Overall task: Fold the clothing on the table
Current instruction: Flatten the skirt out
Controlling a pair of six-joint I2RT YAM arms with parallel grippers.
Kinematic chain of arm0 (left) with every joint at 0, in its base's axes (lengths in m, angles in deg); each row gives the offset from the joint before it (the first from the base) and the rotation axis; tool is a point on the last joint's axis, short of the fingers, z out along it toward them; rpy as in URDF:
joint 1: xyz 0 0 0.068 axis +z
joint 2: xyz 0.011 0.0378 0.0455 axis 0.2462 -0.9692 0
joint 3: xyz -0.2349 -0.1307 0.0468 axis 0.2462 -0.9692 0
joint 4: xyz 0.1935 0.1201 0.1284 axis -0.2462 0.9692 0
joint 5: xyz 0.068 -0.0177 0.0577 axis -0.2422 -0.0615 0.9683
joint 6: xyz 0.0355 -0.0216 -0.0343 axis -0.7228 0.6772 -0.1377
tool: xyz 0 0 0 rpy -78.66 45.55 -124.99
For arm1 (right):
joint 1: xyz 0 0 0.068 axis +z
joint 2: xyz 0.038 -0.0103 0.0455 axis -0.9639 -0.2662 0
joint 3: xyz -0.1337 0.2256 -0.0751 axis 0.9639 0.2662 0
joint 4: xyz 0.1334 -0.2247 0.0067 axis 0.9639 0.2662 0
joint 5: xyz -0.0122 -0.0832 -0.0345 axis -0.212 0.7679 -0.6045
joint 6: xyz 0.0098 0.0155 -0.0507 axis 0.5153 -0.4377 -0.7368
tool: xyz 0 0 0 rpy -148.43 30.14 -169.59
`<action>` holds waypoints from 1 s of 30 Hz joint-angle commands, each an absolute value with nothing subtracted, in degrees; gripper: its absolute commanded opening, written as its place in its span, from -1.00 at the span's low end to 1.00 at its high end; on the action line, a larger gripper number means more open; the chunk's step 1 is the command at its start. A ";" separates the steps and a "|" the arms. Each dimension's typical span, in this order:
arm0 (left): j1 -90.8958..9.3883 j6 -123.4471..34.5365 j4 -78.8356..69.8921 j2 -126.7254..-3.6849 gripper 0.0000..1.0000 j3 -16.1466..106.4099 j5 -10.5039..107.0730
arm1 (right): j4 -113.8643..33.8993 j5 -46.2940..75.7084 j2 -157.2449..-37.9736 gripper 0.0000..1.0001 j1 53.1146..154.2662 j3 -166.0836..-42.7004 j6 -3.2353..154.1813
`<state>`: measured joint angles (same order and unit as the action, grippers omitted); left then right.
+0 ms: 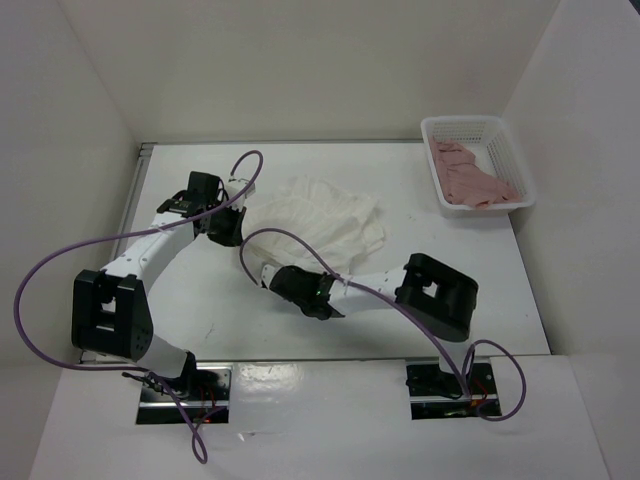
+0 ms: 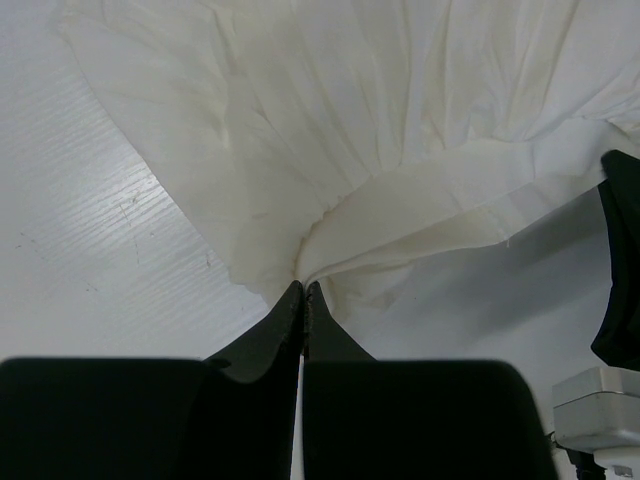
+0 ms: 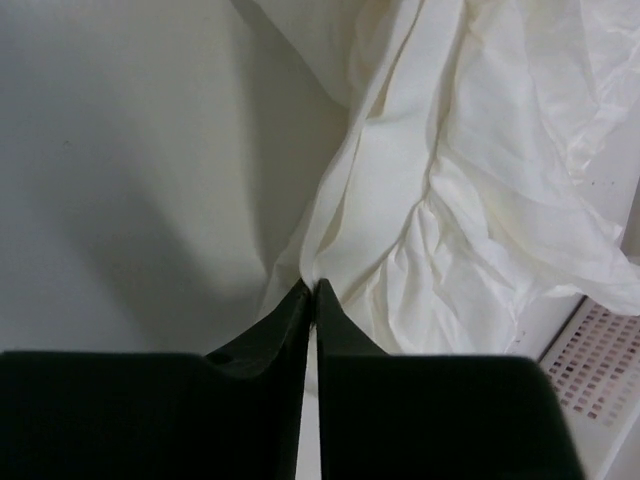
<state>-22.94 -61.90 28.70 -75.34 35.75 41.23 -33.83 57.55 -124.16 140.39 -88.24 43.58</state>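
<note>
white skirt: lying crumpled on the table, far-middle area, not folded at all. It's thin crinkly fabric, bunched into a rough blob with a wavy edge on the right.

left gripper: at the skirt's left edge. In the wrist cam the jaws are pressed together, with a bit of the white skirt pinched right at the tips. The fabric fans out from that point in gathered pleats.

right gripper: at the near-left side of the skirt, just in front of the left one. Its wrist cam shows the fingers closed, nipping a fold of the white skirt at its edge. The cloth rises away from the tips in long creases.

basket: white lattice plastic, far right corner of the table, well apart from the skirt. A corner of it also shows in the right wrist cam.

pink garment: heaped inside the basket.

purple cables: looping over both arms, one arcing above the skirt's left side.
</note>
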 commanded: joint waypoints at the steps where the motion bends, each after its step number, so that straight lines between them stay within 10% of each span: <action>1: -22.60 -62.80 28.13 -75.32 -1.00 36.51 39.93 | -34.43 58.65 -120.69 -0.88 138.82 -87.91 44.49; 30: -25.85 -61.13 31.91 -66.36 -1.00 42.65 35.45 | -23.45 44.77 -100.56 -1.00 125.99 -97.39 47.83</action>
<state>-24.80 -61.73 31.65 -69.39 39.81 37.89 -24.61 45.70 -104.43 127.40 -93.20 46.97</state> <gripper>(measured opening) 0.008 0.007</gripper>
